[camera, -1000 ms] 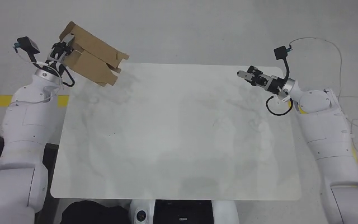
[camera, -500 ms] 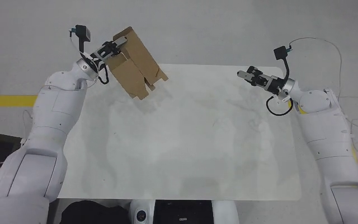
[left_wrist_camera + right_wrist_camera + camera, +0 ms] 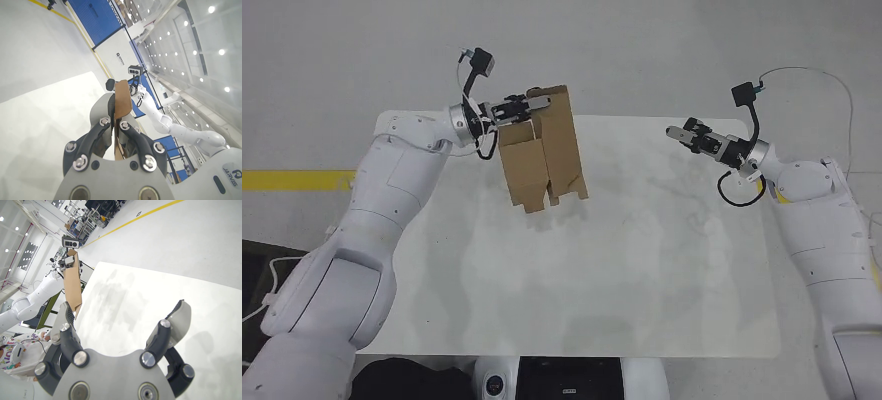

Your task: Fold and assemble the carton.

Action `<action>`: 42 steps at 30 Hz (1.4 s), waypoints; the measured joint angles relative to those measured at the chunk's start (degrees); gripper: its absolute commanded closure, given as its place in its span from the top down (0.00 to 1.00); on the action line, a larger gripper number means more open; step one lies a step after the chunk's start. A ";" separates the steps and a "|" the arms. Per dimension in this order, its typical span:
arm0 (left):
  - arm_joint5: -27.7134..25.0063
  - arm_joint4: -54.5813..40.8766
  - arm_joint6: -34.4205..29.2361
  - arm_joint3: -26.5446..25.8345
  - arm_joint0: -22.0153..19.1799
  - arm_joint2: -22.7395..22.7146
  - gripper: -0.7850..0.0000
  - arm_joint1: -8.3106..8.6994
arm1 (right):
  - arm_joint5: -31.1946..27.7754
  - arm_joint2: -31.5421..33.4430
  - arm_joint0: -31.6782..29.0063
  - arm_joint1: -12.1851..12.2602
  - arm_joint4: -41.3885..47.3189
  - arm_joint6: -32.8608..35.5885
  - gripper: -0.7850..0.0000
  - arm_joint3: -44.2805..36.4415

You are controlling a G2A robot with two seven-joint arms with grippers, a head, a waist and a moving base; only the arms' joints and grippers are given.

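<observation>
The carton is a flattened piece of brown cardboard held over the far left part of the white worktop, with its upper end reaching past the far edge as seen from above. The left pincer is clenched on the carton's upper end. In the left wrist view the left pincer's two dark-padded fingers press on either face of the thin board, and the carton is seen edge-on, with a rounded flap sticking out past the tips. From above, the carton's long axis runs from the worktop's far edge towards its near edge. The gripped end is farthest, and the notched flaps of the free end point towards the worktop's middle. The right wrist view shows the carton hanging from the left pincer with its long axis steep and slightly slanted, broad face outward and flap end lowest. Whether that end touches the worktop cannot be told. The right pincer sits over the worktop's far right corner, well apart from the carton, and points along the far edge towards it. The right pincer is released, with its fingers spread wide and nothing between them.
</observation>
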 measured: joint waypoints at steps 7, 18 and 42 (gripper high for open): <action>3.34 -4.20 -3.42 -3.42 1.80 2.94 0.00 -1.36 | 0.00 0.00 0.00 0.00 0.00 0.00 1.00 0.00; 2.58 3.08 -2.64 -11.39 5.04 7.92 0.00 0.87 | 0.20 -1.00 -2.10 -0.27 2.99 0.64 1.00 -2.50; 2.64 -4.00 -2.69 -13.45 4.65 13.03 0.00 3.26 | 3.65 -14.84 1.01 -4.32 30.00 20.58 1.00 -2.04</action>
